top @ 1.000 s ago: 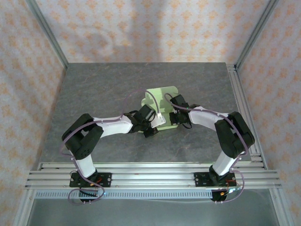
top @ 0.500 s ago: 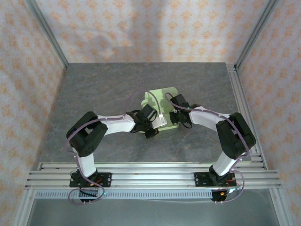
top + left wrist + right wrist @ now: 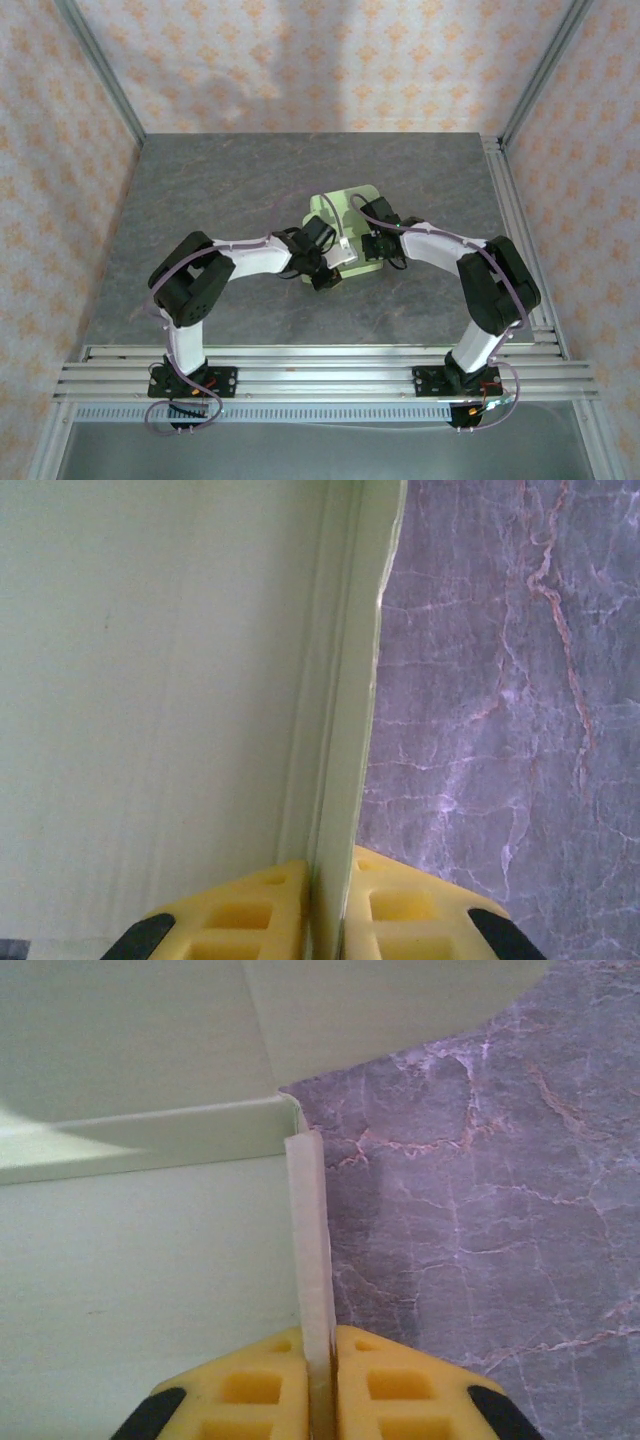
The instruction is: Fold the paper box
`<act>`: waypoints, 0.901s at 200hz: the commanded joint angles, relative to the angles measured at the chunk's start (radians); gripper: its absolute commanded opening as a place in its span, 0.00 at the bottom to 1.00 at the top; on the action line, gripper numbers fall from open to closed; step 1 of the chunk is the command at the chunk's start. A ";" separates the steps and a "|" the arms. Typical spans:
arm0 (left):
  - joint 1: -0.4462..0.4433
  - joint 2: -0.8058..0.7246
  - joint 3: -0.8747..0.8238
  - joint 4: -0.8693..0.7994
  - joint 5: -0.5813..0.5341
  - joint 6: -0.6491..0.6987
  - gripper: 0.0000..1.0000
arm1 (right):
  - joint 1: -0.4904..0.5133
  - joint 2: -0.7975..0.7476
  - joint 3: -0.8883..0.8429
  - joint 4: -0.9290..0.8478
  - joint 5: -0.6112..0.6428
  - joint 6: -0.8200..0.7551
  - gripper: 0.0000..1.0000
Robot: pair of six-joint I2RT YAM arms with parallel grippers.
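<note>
From above, you see the paper box (image 3: 343, 203) at the middle of the table (image 3: 220, 190), with both arms crowding its near side and bare stone all round. In your left wrist view, the left gripper (image 3: 325, 920) clamps a card edge, with open stone to the right. In your right wrist view, the right gripper (image 3: 322, 1392) pinches an upright flap, bare stone beside it.

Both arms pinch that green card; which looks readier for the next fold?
Probably left: the left tool pinches the paper box by a long raised panel; the right tool grips a narrow strip.
</note>
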 commanded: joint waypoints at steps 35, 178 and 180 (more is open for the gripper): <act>0.040 0.062 0.039 -0.047 0.079 -0.070 0.16 | -0.003 0.017 0.008 -0.055 0.052 0.015 0.11; 0.053 -0.106 -0.041 0.040 0.025 -0.131 0.84 | -0.008 -0.022 0.020 -0.038 0.103 0.036 0.00; 0.055 -0.115 -0.046 0.044 0.025 -0.135 0.85 | -0.009 -0.026 0.017 -0.035 0.102 0.036 0.00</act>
